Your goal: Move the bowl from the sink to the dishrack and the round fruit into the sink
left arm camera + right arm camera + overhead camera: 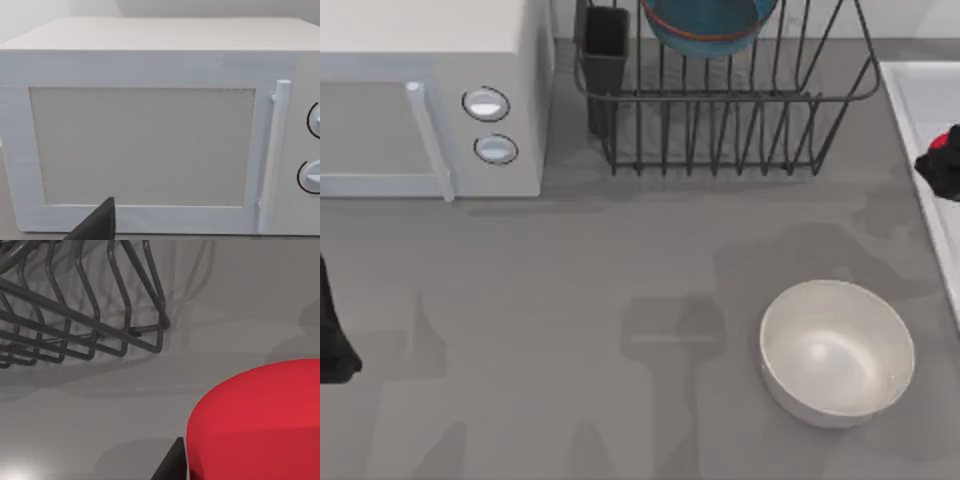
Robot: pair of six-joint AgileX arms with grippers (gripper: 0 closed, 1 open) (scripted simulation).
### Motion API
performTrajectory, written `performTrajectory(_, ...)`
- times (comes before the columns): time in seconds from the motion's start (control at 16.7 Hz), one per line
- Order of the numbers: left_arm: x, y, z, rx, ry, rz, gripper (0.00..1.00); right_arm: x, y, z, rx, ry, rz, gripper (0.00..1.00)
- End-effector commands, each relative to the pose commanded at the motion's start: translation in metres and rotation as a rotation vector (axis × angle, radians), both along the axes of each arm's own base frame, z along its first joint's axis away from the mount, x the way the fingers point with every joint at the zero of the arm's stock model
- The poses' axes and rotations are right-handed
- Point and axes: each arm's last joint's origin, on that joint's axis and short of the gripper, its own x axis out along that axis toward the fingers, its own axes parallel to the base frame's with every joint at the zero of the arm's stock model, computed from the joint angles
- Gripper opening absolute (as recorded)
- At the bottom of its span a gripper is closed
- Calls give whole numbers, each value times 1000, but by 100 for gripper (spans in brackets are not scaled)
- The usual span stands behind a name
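Fruit: round fruit (260,420) is red and glossy, right up against the right wrist camera, so I'd say it's being carried. From above you just catch a bit of red at the table's right edge, over the sink (920,100).
Right gripper: right gripper (942,165) is a dark shape over the sink's rim, clamped on the fruit as far as I can judge. Probably hanging there to drop it in the basin.
Bowl: bowl (708,25), the teal one with the orange band, already sits up in the dishrack (720,120), propped between the wires near the black utensil cup (605,50). That half looks done.
Left gripper: left gripper (330,340) is parked at the table's left edge, facing the microwave (150,140). Can't tell if its fingers are apart or together.
Other stuff: white bowl (837,352) on the table, well clear of the sink, not part of this.
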Motion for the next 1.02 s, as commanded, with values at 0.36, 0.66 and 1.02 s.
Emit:
performTrajectory(0.36,0,0,0,0,0,0,100,-21,-87,19,-157,-505,-122,0)
performTrajectory(0.66,0,0,0,0,0,0,100,-48,-131,37,-340,-740,-218,0)
performTrajectory(1.02,0,0,0,0,0,0,100,-53,-137,41,-372,-769,-234,0)
